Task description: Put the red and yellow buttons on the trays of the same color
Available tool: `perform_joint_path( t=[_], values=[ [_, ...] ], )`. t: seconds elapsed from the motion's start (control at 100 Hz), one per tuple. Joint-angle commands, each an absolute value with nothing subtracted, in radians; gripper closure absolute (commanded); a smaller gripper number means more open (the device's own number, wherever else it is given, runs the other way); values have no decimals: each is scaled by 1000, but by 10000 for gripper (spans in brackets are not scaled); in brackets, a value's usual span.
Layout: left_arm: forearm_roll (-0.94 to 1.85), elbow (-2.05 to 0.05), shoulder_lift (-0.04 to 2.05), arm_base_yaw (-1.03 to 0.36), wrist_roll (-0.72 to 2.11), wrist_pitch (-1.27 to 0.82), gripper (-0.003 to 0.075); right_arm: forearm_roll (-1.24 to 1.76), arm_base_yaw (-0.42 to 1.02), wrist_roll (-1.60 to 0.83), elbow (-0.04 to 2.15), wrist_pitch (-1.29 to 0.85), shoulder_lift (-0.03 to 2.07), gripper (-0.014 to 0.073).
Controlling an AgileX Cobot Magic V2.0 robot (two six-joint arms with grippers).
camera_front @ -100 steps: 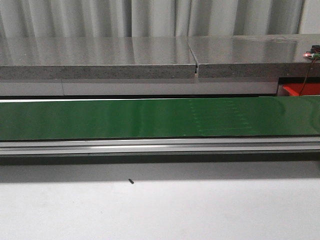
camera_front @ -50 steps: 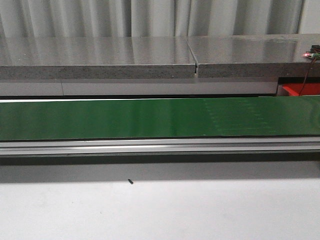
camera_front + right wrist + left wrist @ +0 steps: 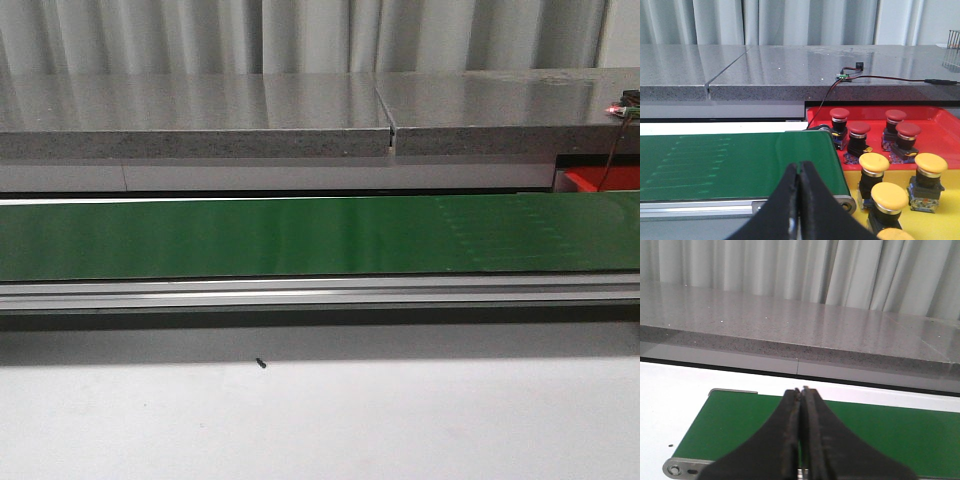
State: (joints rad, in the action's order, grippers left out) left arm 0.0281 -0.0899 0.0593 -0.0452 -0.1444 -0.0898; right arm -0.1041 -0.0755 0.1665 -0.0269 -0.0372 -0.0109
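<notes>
Right wrist: buttons (image 3: 875, 165) beside closed fingers (image 3: 790, 200).

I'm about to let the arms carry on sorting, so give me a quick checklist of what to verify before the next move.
1. Belt carries a button to pick: not ok, none visible.
2. Left gripper open for a pick: not ok, shut.
3. Right gripper open: not ok, shut.
4. Red buttons on red tray: ok.
5. Yellow buttons on yellow tray: ok.
6. Room left on trays: cannot tell.

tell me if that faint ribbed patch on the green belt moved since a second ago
Yes. The ribbed patch has slid rightward along the green belt, judged against the fixed seam in the grey counter behind.
</notes>
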Motion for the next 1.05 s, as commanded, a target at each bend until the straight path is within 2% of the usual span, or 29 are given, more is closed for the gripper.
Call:
perform_joint_path(
  t=[0.0,0.16,0.24,0.5,1.04],
  values=[
    [103,-60,36,-41,-50,38,741,-108,-80,165,-11,34,-29,660],
    [122,32,-38,-41,-66,50,741,-108,-80,165,-11,34,-29,660],
    [76,28,-38,-41,-113,0,741,-108,-80,165,-11,34,-29,660],
    [81,29,-38,-47,-120,70,741,-108,-80,165,-11,34,-29,660],
    [81,29,-38,-47,-120,70,741,-108,-80,165,-11,34,-29,660]
  ],
)
